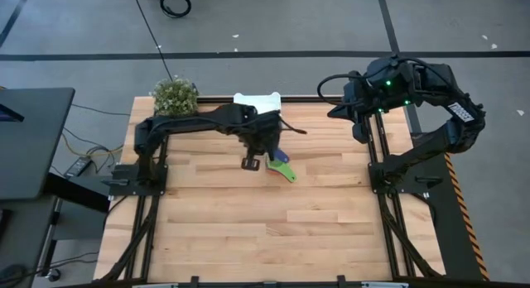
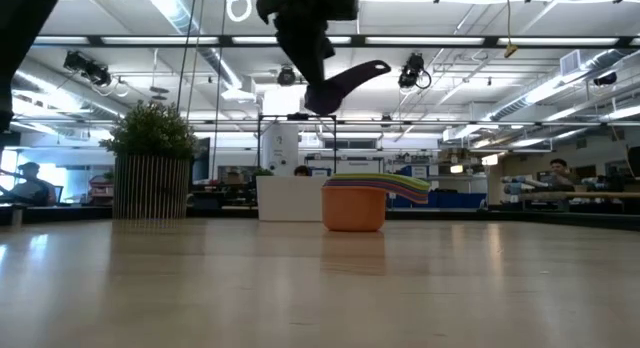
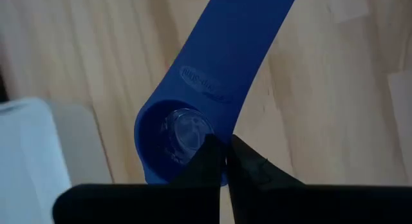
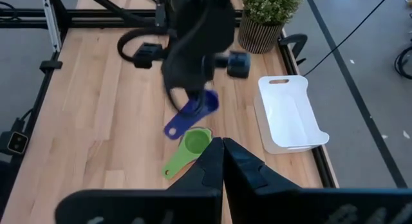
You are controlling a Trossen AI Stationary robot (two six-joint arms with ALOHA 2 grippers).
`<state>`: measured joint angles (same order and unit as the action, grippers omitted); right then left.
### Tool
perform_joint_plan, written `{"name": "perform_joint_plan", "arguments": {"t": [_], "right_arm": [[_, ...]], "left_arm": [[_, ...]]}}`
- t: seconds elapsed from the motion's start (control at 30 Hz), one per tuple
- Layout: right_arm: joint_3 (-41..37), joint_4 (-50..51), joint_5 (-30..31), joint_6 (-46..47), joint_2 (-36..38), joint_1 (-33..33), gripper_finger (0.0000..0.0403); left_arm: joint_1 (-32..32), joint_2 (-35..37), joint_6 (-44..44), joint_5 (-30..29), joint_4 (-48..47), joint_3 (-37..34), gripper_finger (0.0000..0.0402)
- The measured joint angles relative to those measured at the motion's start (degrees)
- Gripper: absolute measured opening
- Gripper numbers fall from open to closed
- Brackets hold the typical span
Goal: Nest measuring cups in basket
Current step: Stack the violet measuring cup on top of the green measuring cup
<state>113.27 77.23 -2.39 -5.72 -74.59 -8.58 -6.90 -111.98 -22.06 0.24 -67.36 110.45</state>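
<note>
My left gripper [image 3: 223, 161] hangs high over the middle of the table, shut on a dark blue measuring cup [image 3: 187, 121]. Just below and beside it, a nested stack of cups [image 2: 356, 208] stands on its orange bottom cup. The stack shows green on top [image 4: 194, 141], and its handles fan out to one side. The white basket [image 1: 258, 99] stands at the far edge, behind the stack. My right gripper [image 4: 223, 153] is shut on nothing, raised at the table's far right [image 1: 361, 132]. My left gripper pinches the blue cup's bowl at its rim [image 3: 209, 145] between its two fingers. The fingers slant steeply down from above. The cup is lifted clear, high above the stack [image 2: 345, 83], with its handle [image 3: 257, 37] pointing away from the fingers.
A potted green plant [image 1: 175, 96] stands at the far left corner, left of the basket. Bare wooden tabletop [image 1: 265, 230] stretches across the near half. The room beyond shows desks and people, well away from the table.
</note>
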Motion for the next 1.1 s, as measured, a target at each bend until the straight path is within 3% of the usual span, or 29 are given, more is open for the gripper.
{"name": "perform_joint_plan", "arguments": {"t": [0.2, 0.5, 1.1], "right_arm": [[0.0, 0.0, 0.0, -0.6, 0.0, -0.1, 0.001], [0.0, 0.0, 0.0, -0.7, 0.0, -0.1, 0.001], [0.0, 0.1, -0.1, -1.2, 0.0, -0.1, 0.001]], "left_arm": [[0.8, -5.0, -4.7, 0.5, 3.9, 1.6, 0.001], [0.8, -9.4, -4.5, 3.1, 9.1, 1.6, 0.001], [0.9, -13.6, -3.0, 4.6, 6.1, 1.6, 0.001]]}}
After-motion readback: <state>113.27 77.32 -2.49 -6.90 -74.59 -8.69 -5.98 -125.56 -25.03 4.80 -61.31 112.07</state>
